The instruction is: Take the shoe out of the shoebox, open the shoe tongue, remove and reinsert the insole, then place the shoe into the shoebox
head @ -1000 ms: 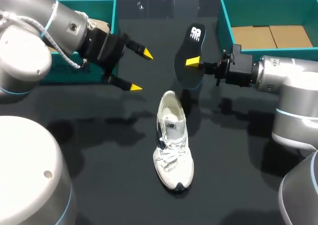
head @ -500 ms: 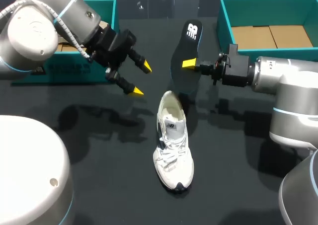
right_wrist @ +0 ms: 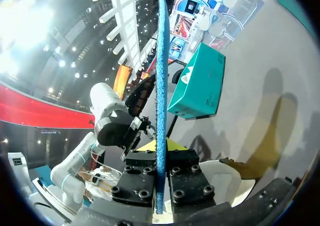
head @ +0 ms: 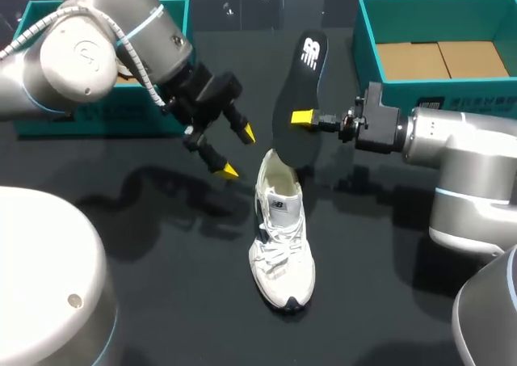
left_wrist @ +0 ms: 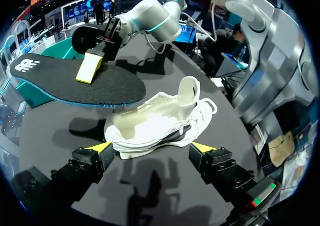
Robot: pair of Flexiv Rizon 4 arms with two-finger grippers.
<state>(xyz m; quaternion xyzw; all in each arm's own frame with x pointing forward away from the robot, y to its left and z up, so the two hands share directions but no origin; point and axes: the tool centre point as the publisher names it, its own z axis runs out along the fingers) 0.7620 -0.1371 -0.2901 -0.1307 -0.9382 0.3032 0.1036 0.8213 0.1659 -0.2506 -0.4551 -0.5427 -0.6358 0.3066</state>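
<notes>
My right tool (head: pixel 305 118) is clamped on the insole (head: pixel 300 75), near the heel of the shoe (head: pixel 279 237) on the counter (head: pixel 371 261). The head view shows one yellow tip; the right wrist view shows both fingers pinching it. My left tool (left_wrist: pixel 150 147) is spread wide, the shoe just ahead, untouched.

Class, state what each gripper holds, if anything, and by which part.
Right gripper pinches the insole at its wide front part; left gripper, open, holds nothing.

2 silver arms (head: pixel 81 55) (head: pixel 464 152) (blue-ringed), black end effectors (head: pixel 237 151) (head: pixel 305 119), yellow tips (head: pixel 229 170)
</notes>
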